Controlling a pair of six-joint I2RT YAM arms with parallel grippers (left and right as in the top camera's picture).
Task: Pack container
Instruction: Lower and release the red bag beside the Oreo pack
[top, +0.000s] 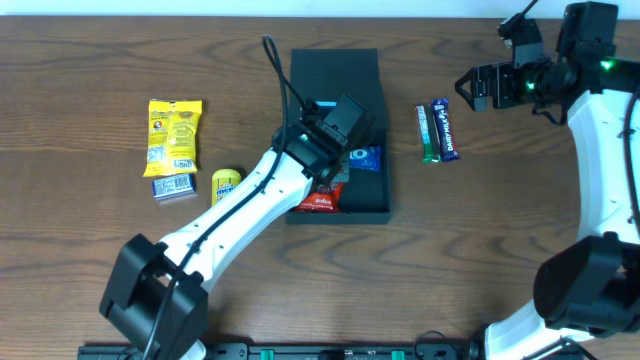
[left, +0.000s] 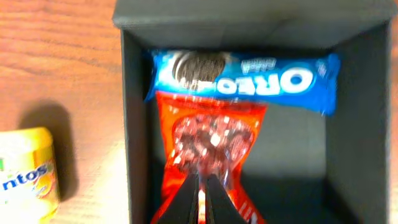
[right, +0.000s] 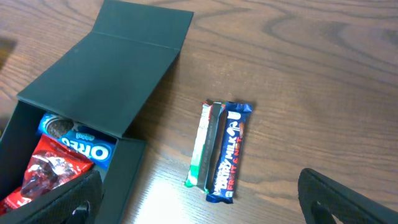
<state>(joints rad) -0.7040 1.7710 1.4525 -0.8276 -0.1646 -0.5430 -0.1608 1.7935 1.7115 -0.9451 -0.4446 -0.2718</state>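
The container (top: 335, 70) is a dark box in the middle of the table, its flap lid folded back. Inside lie a blue Oreo packet (top: 365, 158) and a red snack packet (top: 320, 197). My left gripper (top: 333, 178) is above the box, shut and empty. In the left wrist view its fingers (left: 186, 202) are above the near end of the red packet (left: 211, 140), with the Oreo packet (left: 242, 74) beyond, against the container wall (left: 134, 124). My right gripper (top: 470, 88) hovers open at the far right, holding nothing.
A green bar (top: 427, 133) and a blue Dairy Milk bar (top: 444, 130) lie side by side right of the box. Left of it are a yellow packet (top: 173, 137), a small box (top: 173, 186) and a yellow Mentos tub (top: 227, 183).
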